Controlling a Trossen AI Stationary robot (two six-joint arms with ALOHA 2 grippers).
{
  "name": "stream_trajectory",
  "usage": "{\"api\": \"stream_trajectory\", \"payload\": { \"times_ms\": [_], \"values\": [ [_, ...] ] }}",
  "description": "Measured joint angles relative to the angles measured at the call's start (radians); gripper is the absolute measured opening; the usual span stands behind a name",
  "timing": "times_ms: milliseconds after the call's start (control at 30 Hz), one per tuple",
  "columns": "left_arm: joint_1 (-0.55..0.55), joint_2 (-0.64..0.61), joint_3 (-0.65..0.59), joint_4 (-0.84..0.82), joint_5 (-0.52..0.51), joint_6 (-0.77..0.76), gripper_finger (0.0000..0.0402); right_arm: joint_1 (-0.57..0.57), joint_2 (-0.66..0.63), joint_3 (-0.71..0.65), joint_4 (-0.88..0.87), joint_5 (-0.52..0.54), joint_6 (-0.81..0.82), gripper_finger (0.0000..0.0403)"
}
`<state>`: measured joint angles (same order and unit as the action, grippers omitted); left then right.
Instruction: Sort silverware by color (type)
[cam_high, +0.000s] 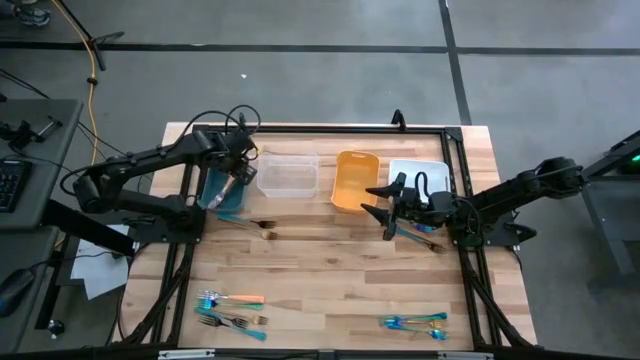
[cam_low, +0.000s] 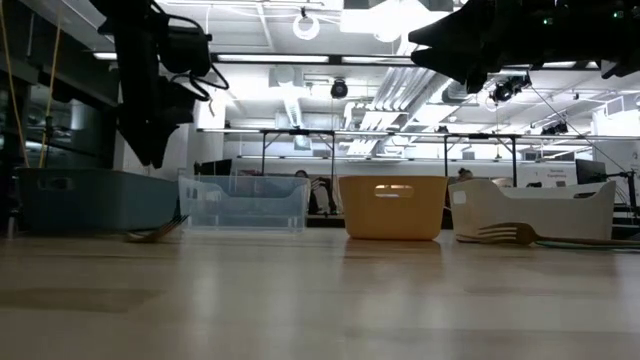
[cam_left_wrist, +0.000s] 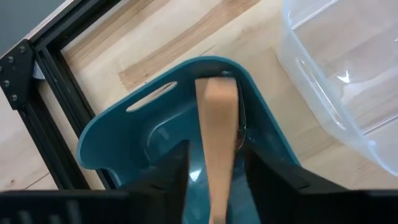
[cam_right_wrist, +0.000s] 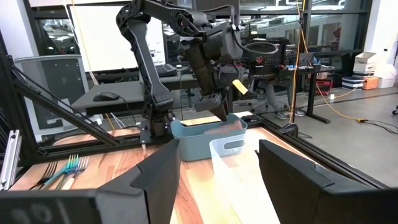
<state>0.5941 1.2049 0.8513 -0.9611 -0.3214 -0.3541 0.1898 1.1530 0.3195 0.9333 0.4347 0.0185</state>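
Over the teal bin (cam_left_wrist: 112, 140), left tool (cam_left_wrist: 214, 171) releasing salmon-handled utensil (cam_left_wrist: 219, 134)

robotics lab | exposed ceiling ducts (cam_low: 300, 95), rows of workbenches (cam_low: 330, 140), office chair (cam_right_wrist: 53, 78)

From my remote seat I see a grey concrete floor (cam_high: 300, 25) all around the butcher-block table (cam_high: 330, 290); dark seams cross the floor beyond the table's far edge; a yellow cable (cam_high: 93, 60) trails over it off the table's far left corner; a desk with a keyboard (cam_high: 10, 185) stands left of the table; past the table, the low view gives me long ceiling strip lights (cam_low: 290, 58), exposed ducts (cam_low: 400, 85) and rows of black-legged benches (cam_low: 300, 150); a grey office chair (cam_right_wrist: 46, 81) stands beside it.
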Motion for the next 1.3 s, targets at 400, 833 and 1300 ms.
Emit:
{"api": "stream_trajectory", "payload": {
  "times_ms": [400,833,1300],
  "values": [
    [-0.026,-0.104,0.06,0.135,0.118,0.024,0.0213,0.0,0.0,0.0,0.0,0.0,-0.001,0.021],
    [-0.541,-0.331,-0.126,0.728,0.127,0.069,0.0211,0.0,0.0,0.0,0.0,0.0,-0.019,0.021],
    [-0.935,-0.332,-0.546,1.488,-0.173,0.254,0.0211,0.0,0.0,0.0,0.007,-0.071,-0.032,0.021]
  ]
}}
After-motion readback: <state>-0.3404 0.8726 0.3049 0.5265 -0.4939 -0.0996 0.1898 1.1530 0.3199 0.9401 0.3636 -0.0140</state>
